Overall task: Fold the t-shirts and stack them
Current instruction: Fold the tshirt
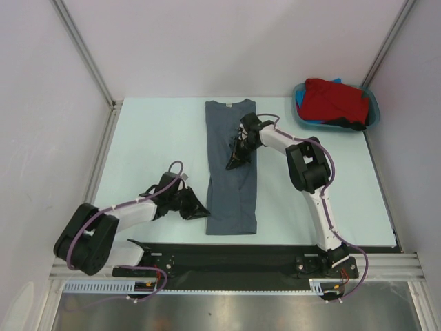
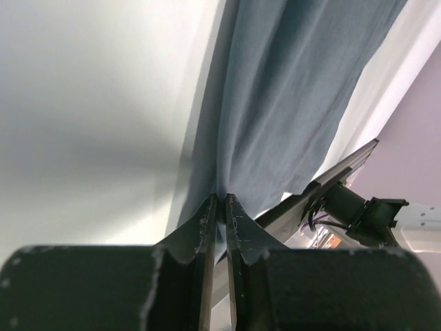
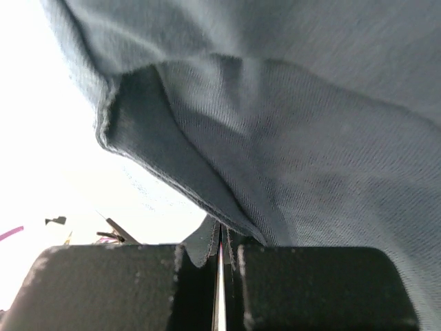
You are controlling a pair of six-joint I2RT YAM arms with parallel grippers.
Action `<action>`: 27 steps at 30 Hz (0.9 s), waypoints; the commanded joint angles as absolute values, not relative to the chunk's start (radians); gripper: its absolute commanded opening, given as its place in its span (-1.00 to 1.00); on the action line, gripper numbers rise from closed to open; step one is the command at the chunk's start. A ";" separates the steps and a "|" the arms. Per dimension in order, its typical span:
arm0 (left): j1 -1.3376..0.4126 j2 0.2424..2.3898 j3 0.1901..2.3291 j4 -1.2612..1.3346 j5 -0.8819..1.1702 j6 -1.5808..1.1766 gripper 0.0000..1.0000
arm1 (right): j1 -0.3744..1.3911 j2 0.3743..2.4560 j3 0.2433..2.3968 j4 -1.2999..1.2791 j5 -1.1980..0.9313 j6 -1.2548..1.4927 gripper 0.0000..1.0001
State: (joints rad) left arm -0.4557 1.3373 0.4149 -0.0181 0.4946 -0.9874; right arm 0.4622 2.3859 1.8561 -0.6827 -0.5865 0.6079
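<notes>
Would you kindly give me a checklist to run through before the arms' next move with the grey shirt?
1. Left end effector shut on the slate-grey cloth t-shirt's near left edge: ok.
2. Right end effector shut on a fold further up: ok.
3. Shirt lies as a long narrow strip: ok.
4. Bright red t-shirt in teal plastic tub, away from the fold: ok.
5. Layers caught in each grip: cannot tell.
</notes>
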 commanded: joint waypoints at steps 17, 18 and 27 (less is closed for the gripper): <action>-0.448 1.034 0.314 -0.180 0.410 -1.042 -0.75 | 0.422 2.485 1.907 -0.766 -0.417 0.540 -1.00; -0.451 1.031 0.327 -0.178 0.408 -1.031 -0.68 | 0.422 2.474 1.907 -0.762 -0.426 0.535 -1.00; -0.454 1.014 0.454 -0.279 0.295 -0.923 0.39 | 0.413 2.182 1.697 -0.706 -0.397 0.479 0.07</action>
State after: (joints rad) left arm -0.4541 1.0218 0.3962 -0.2619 0.3458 -0.9745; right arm 0.4507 2.2944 1.7878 -0.6777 -0.5430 0.5453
